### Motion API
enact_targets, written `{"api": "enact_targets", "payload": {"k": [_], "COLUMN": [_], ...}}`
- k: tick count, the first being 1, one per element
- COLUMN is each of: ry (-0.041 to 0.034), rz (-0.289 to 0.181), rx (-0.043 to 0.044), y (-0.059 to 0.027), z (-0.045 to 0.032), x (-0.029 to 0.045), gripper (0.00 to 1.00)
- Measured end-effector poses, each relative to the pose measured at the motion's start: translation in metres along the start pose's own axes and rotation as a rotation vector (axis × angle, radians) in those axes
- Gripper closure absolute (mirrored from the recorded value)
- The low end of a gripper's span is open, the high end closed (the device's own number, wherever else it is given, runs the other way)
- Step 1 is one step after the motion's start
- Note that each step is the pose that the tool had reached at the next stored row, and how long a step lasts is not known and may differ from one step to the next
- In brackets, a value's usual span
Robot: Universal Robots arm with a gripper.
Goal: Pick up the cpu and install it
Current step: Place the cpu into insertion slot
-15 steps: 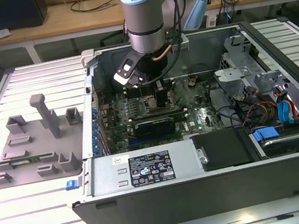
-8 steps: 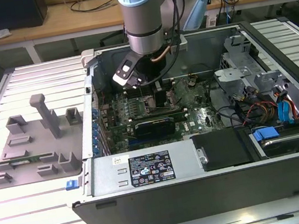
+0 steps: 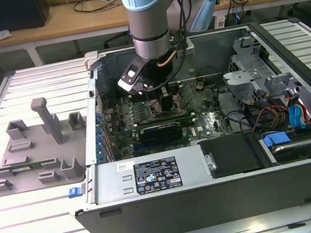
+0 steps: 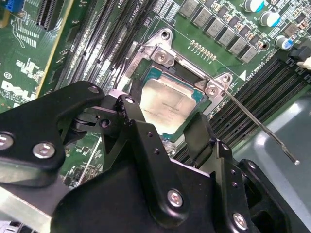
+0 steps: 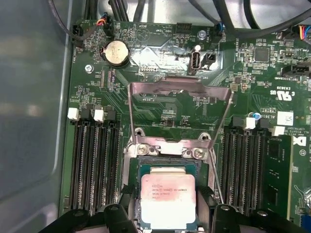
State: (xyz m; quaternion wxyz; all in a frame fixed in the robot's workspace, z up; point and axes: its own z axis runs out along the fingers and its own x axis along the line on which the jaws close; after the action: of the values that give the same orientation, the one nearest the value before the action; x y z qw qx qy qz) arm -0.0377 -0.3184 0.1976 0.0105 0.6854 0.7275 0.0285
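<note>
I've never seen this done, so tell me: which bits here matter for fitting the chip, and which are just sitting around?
In the job:
cpu
socket frame
open socket cover
gripper

Just lying about:
grey rack
coin battery
memory slots
cables

Memory slots [image 5: 95,165] hem the socket [image 5: 167,151] — open above, seemingly.

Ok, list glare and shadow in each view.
Exterior view: the table washes out white, the computer case interior sits dim under the arm. First wrist view: glare patch on the motherboard, pinkish sheen on the cpu. Second wrist view: cpu lid glares pale.
</note>
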Motion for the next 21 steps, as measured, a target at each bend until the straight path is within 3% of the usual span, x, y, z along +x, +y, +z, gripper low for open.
{"api": "enact_targets", "payload": {"k": [7, 9, 21], "ry": [-0.0001, -0.0003, 0.0000], "rz": [0.000, 0.000, 0.001], "rx": [0.0001, 0.0002, 0.0000], "y": [-0.0001, -0.0001, -0.0001], "z": [0.0002, 0.0002, 0.0005], "x": [0.0000, 0.0000, 0.0000], "gripper": [0.38, 0.46, 0.46]}}
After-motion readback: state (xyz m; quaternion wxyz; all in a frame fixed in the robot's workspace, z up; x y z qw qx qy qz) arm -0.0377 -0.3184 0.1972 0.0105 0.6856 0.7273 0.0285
